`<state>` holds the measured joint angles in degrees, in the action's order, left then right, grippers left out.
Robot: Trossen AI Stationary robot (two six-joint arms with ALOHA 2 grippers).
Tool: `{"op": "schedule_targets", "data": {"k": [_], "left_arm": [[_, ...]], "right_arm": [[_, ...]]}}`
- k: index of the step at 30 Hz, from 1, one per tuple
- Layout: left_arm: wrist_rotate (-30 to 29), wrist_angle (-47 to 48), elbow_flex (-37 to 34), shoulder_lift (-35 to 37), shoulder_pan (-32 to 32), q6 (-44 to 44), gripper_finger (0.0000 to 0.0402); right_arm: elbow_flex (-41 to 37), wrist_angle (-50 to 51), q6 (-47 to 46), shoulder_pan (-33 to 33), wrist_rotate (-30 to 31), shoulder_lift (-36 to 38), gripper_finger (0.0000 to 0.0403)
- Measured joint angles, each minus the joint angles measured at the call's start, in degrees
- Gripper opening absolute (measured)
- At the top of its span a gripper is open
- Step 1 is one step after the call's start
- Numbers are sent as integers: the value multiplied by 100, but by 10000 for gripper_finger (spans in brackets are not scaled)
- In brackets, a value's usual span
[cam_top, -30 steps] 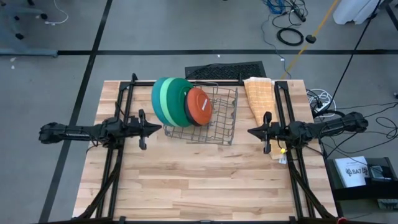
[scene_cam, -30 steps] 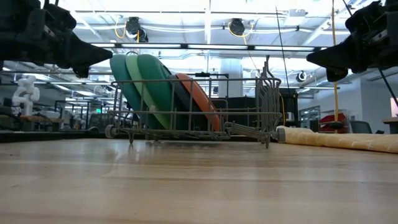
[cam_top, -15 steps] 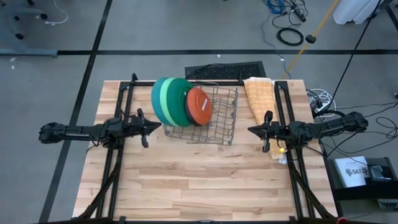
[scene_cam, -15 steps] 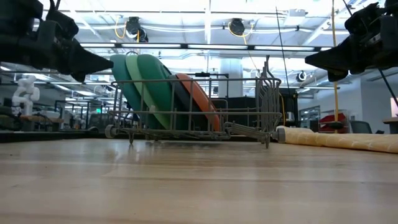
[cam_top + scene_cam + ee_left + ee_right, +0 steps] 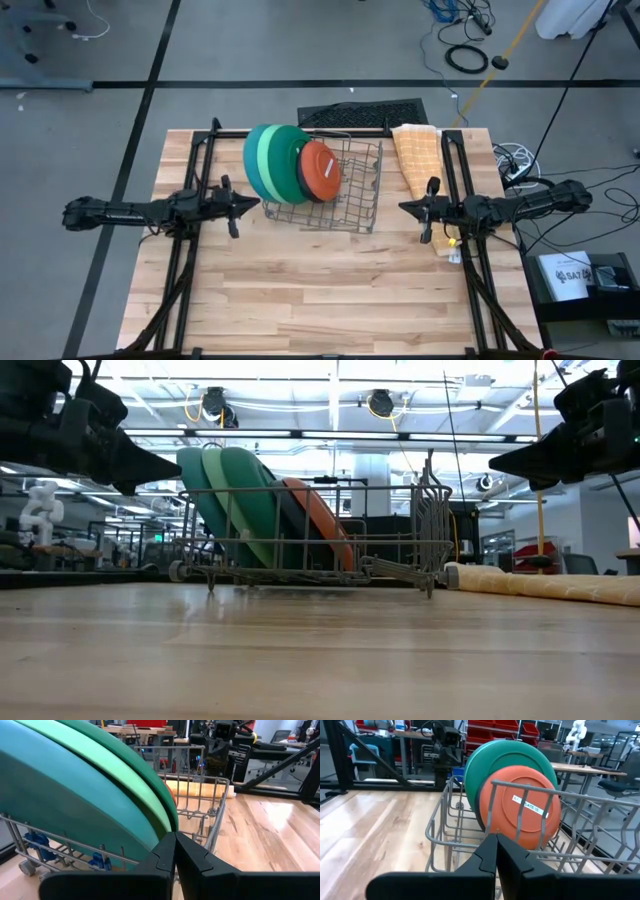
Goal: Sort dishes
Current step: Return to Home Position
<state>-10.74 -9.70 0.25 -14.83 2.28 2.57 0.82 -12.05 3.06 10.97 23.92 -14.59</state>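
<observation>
At the far middle of the wooden table (image 5: 300, 300), the grey wire dish rack (image 5: 365, 215) is holding all five dishes on edge.

- Teal plate (image 5: 250, 165): sitting outermost at the rack's left end and leaning like the rest.
- Light green plate (image 5: 264, 160): leaning right behind the teal one.
- Dark green plate (image 5: 287, 150): closing the group of three larger plates. Large seems to be going with large.
- Black plate (image 5: 300, 530): showing only as a thin dark edge between the dark green plate and the orange one.
- Orange plate (image 5: 322, 170): facing the rack's open half, with a white label on its face. The two smaller plates are sitting together, which fits a sort by size.
- Folded yellow-orange cloth (image 5: 418, 155): lying flat just right of the rack, apart from the dishes.
- Left gripper (image 5: 245, 203): hanging above the table just left of the rack and pointing at the plates. Its fingers are pressing together on nothing.
- Right gripper (image 5: 405, 210): hanging well right of the rack, near the cloth's near end. Its fingers are likewise closing on nothing.

Judgement: with every dish racked and both arms carrying nothing, the sorting is looking complete. The arms appear to be keeping clear of the rack so they do not nudge the leaning stack.
</observation>
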Motion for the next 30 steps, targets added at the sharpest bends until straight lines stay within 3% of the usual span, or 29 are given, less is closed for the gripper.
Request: {"op": "schedule_targets", "data": {"k": [30], "left_arm": [[-1,-6,0,0,0,4,22]], "right_arm": [[0,-1,-87,-1,-4,2,0]]}}
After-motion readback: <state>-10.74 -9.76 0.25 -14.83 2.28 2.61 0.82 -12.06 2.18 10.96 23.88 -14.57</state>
